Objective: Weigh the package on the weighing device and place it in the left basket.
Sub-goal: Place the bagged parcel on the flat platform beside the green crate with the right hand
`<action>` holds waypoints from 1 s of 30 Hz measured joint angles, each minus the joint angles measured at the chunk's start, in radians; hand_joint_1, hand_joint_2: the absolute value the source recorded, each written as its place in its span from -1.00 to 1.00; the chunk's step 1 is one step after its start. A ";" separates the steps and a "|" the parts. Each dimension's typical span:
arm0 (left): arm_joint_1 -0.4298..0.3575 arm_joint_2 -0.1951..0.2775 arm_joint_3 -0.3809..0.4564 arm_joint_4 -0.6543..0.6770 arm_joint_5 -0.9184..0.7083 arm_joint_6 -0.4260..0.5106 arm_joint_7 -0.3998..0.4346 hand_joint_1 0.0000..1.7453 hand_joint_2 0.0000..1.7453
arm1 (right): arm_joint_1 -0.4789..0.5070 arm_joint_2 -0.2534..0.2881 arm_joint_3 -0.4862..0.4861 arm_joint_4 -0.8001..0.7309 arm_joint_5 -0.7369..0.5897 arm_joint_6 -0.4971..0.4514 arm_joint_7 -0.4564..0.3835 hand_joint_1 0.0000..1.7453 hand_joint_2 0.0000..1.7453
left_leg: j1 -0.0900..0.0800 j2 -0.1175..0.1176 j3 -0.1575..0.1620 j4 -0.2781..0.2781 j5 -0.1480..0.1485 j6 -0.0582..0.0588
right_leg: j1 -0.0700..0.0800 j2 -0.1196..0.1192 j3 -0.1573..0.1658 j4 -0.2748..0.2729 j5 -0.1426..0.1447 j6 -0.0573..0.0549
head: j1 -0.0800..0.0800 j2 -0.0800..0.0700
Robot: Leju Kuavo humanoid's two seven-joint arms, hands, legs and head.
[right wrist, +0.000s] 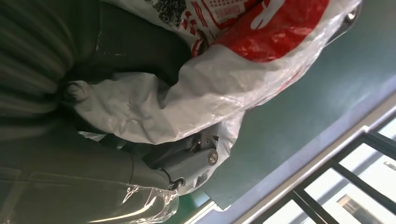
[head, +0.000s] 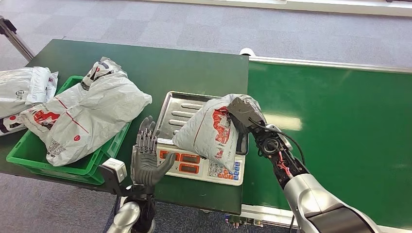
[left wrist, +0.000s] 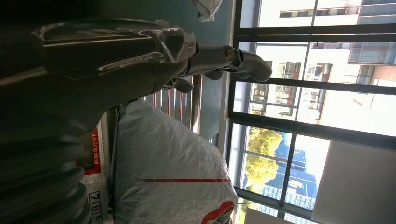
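Silver forearms rise from the lower edge of the head view, and the left hand [head: 145, 158] stands upright just in front of the scale [head: 201, 145], its fingers straight, apart and holding nothing; the left wrist view shows the same spread fingers [left wrist: 247, 63] against bright windows. Across from it, the right hand [head: 243, 114] is open around the upper end of the package [head: 211, 131], a white plastic mailer with red print, whose lower end rests over the right side of the scale's ribbed steel pan [head: 182, 114] and hangs partly across the front display and keypad. From the right wrist view the crumpled white bag [right wrist: 219, 79] lies between the open thumb and fingers. Left of the scale sits a green basket [head: 58, 167] heaped with other white mailers [head: 90, 116], and more mailers [head: 22, 92] lie beyond its far left side. Everything stands on a dark green table [head: 160, 68] that butts against a brighter green conveyor belt [head: 340, 131] with a pale metal rim. Grey carpet tiles [head: 194, 24] cover the floor beyond.
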 joint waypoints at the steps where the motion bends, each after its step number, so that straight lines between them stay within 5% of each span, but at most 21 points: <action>1: 0.000 0.000 0.000 0.000 0.001 0.004 0.001 -1.00 1.00 | -0.001 0.002 0.002 0.002 0.000 -0.005 0.011 -1.00 1.00 | 0.000 0.000 0.000 0.000 0.000 0.000 | 0.000 0.000 0.000 0.000 0.000 0.000 | 0.000 0.000; 6: 0.000 -0.001 0.001 0.000 0.006 0.024 0.017 -1.00 1.00 | -0.007 0.009 0.008 0.007 -0.043 -0.019 -0.011 -1.00 1.00 | 0.000 0.000 0.001 0.000 0.000 0.000 | 0.000 0.000 0.000 0.000 0.000 0.000 | 0.000 0.000; 11: 0.000 -0.001 0.000 0.000 0.011 0.026 0.017 -1.00 1.00 | 0.018 0.005 -0.002 -0.025 -0.106 -0.024 -0.258 -1.00 1.00 | 0.000 0.000 0.001 0.000 0.000 0.000 | 0.000 0.000 0.000 0.000 0.000 0.000 | 0.000 0.000; 14: 0.000 -0.001 0.000 0.000 0.016 0.026 0.016 -1.00 1.00 | 0.047 0.005 -0.010 -0.052 -0.136 -0.028 -0.322 -1.00 1.00 | 0.000 0.000 0.001 0.000 0.000 0.000 | 0.000 0.000 0.000 0.000 0.000 0.000 | 0.000 0.000; 30: 0.008 -0.002 0.007 -0.001 0.018 0.029 0.006 -1.00 1.00 | 0.219 0.009 -0.046 -0.278 -0.295 0.035 -0.354 -1.00 1.00 | 0.000 0.000 0.000 0.000 0.000 0.000 | 0.000 0.000 0.000 0.000 0.000 0.000 | 0.000 0.000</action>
